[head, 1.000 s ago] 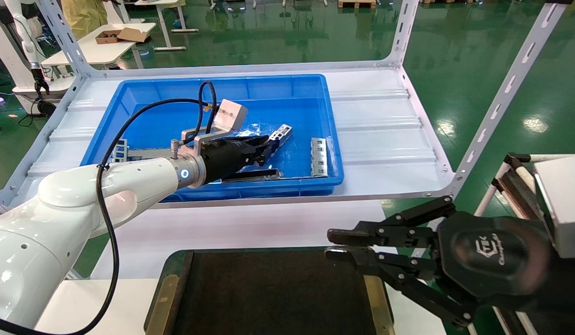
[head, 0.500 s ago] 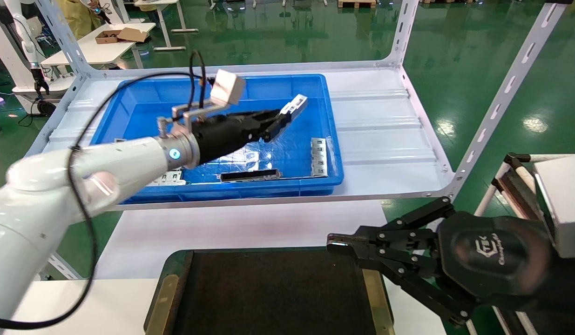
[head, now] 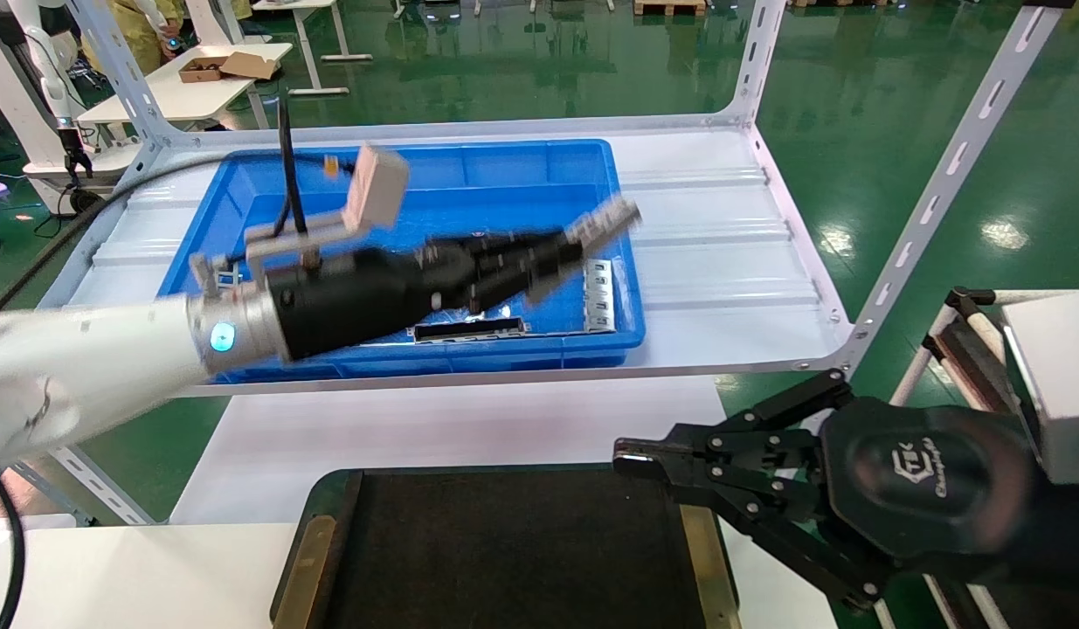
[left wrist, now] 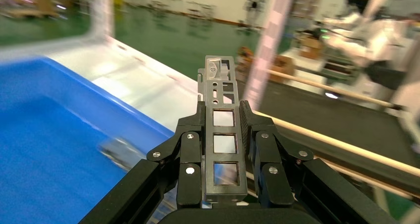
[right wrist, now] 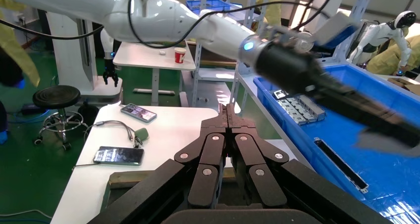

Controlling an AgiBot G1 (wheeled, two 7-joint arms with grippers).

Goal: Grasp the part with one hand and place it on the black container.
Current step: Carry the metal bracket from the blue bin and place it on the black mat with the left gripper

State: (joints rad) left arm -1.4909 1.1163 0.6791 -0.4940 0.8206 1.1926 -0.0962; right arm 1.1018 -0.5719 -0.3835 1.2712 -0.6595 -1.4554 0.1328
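Observation:
My left gripper (head: 552,253) is shut on the part (head: 602,220), a slim silver-grey bracket with a row of rectangular windows. It holds it in the air above the right side of the blue bin (head: 556,166). In the left wrist view the part (left wrist: 223,110) sticks out forward between the closed fingers (left wrist: 190,149). The black container (head: 504,550) lies at the near edge, with brass side strips. My right gripper (head: 631,459) is shut and empty, hovering at the container's far right corner; it also shows in the right wrist view (right wrist: 227,112).
In the bin lie a dark slotted bar (head: 469,329), a grey bracket (head: 598,293) and more grey parts at the left (head: 224,278). Slotted shelf posts (head: 950,166) rise at the right. Phones and a cable lie on the white table (right wrist: 124,135).
My left arm has lifted the part out of the bin and swung it right and nearer. The right gripper's fingers closed early on, then held still.

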